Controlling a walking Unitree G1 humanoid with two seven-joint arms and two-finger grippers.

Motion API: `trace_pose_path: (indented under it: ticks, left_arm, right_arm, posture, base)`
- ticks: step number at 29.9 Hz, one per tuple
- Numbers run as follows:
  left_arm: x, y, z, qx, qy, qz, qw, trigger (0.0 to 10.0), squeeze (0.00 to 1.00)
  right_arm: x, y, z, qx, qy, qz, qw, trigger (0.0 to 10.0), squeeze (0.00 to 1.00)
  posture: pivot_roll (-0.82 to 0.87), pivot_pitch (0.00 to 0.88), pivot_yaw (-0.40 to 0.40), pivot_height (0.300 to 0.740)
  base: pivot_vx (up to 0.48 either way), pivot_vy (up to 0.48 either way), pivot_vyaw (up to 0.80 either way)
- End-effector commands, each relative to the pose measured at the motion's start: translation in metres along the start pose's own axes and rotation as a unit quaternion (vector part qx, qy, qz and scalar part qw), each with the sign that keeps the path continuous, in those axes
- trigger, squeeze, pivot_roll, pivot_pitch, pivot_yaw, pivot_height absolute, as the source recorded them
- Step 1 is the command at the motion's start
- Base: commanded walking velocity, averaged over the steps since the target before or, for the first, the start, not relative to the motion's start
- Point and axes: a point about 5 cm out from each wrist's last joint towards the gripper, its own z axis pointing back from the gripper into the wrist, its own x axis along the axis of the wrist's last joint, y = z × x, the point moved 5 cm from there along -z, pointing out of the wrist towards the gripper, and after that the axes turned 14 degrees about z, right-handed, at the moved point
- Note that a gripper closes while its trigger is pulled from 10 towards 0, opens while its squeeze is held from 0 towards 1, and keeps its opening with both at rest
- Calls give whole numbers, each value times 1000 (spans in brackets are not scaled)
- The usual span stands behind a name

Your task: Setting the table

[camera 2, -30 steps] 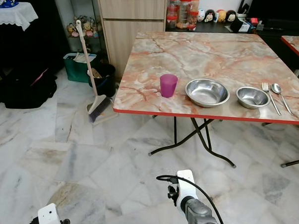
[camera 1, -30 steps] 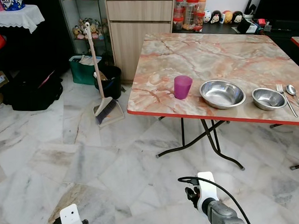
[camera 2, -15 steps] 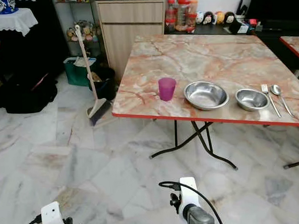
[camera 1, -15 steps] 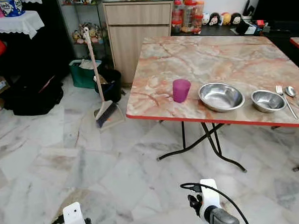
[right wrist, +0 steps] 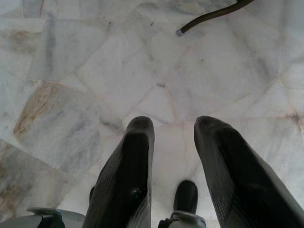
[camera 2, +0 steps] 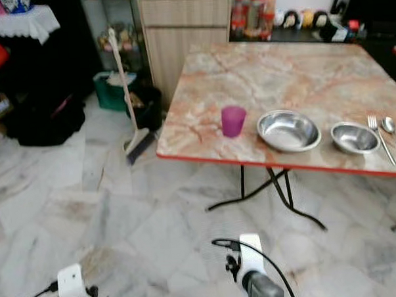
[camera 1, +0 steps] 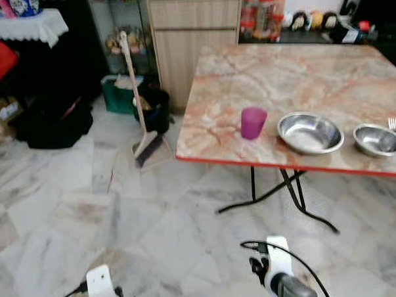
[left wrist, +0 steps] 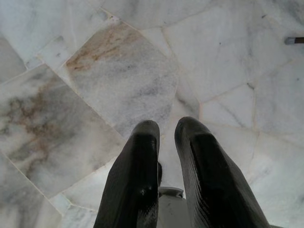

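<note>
i see both hands [left wrist: 164, 137] [right wrist: 173, 137] empty, slightly parted, over floor; cup [camera 1: 253, 123] on bench [camera 1: 300, 72] looks light, slick; grip mid-wall.

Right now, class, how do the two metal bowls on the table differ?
The left bowl is wider and looks shallower than the right bowl. The left bowl sits beside the purple cup; the right bowl sits beside the fork. Both are shiny, upright and look empty.
</note>
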Motion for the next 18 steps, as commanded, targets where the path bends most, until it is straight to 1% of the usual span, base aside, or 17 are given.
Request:
trace_pose_path:
  ticks: [1,5,6,9,18]
  left_arm:
    - [-2,-1,0,-3,4,-8,1000,10000,0]
    - [-3,-3,0,-7,5,-17,1000,10000,0]
    - [-3,-3,1,-7,5,-17,1000,10000,0]
    - [-6,-4,1,-8,7,-20,1000,10000,0]
    - [-6,-6,1,-13,8,-21,1000,10000,0]
  right_arm:
    - [-1,-4,1,-8,0,-6,1000,10000,0]
    - [-2,-5,1,-10,0,-9,1000,10000,0]
    - [-3,-5,1,-11,1,-11,1000,10000,0]
    - [-4,-7,2,-14,2,-10,1000,10000,0]
    - [-3,-8,2,-12,0,-3,1000,10000,0]
  posture:
    - [-46,0,-3,740]
    - [-49,0,-3,740]
    - [-50,0,-3,740]
    - [-54,0,-2,740]
    - [-58,0,-5,740]
  base:
    - [0,0,0]
    - [0,0,0]
    - [0,-289,0]
    - [0,-350,-640]
    - [0,-366,0]
